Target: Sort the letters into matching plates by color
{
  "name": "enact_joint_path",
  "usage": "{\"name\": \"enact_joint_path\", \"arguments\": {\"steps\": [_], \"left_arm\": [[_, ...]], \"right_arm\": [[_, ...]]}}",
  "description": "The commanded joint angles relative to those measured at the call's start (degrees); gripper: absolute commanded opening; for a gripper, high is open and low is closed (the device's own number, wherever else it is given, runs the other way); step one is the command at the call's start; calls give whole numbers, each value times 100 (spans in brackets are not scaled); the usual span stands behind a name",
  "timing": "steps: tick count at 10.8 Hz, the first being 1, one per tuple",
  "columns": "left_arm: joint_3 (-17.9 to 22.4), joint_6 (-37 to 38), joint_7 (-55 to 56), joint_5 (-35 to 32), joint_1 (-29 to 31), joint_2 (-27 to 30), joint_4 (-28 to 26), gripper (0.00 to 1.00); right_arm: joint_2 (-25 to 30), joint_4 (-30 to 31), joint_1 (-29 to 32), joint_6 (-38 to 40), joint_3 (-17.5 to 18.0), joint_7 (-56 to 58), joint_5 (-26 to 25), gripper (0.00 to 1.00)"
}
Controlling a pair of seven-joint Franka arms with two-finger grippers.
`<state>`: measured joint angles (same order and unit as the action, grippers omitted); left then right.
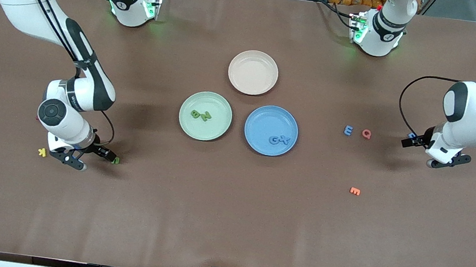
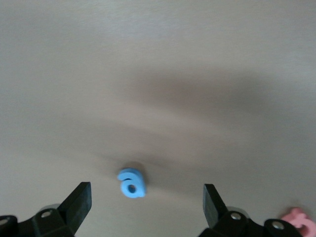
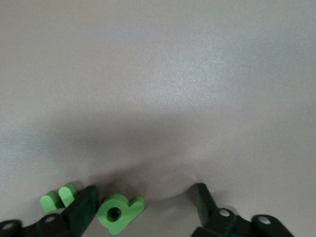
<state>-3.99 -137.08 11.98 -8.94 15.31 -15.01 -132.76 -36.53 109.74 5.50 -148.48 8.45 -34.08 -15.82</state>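
Note:
My right gripper (image 3: 143, 207) is low over the table at the right arm's end, open, with a green letter P (image 3: 120, 212) lying between its fingers, close to one finger (image 3: 83, 210). A second green letter (image 3: 58, 196) lies just outside that finger. My left gripper (image 2: 148, 197) hangs open over a blue letter (image 2: 132, 183) at the left arm's end. The mint green plate (image 1: 192, 100) holds green B and N (image 1: 201, 115). The blue plate (image 1: 263, 118) beside it holds blue G and X (image 1: 279, 140). A blue E (image 1: 348, 130) lies on the table.
A beige-pink plate (image 1: 253, 72) sits farther from the front camera than the two plates. A red Q (image 1: 366, 133) lies beside the blue E, an orange letter (image 1: 354, 191) nearer the camera. A yellow K (image 1: 42, 152) lies by the right gripper, a pink letter (image 2: 298, 219) by the left.

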Motion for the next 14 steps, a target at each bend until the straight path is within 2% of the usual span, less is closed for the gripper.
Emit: {"name": "enact_joint_path", "arguments": {"steps": [1, 3, 6, 10, 12, 14], "left_arm": [[355, -73, -197, 206, -29, 200, -259, 100], [513, -12, -162, 620, -29, 174, -312, 100], [566, -3, -135, 761, -29, 138, -338, 100], [654, 76, -152, 1358, -20, 16, -338, 100], [654, 76, -170, 1368, -20, -28, -338, 81], [689, 76, -196, 1368, -11, -46, -330, 78]], "right_arm": [[23, -23, 135, 29, 60, 16, -193, 76], [50, 29, 170, 21, 60, 25, -193, 75], [59, 47, 179, 21, 60, 25, -193, 75], [226, 276, 170, 3, 69, 51, -193, 76], [252, 285, 170, 3, 69, 51, -193, 77], [252, 293, 170, 3, 69, 51, -185, 77]]}}
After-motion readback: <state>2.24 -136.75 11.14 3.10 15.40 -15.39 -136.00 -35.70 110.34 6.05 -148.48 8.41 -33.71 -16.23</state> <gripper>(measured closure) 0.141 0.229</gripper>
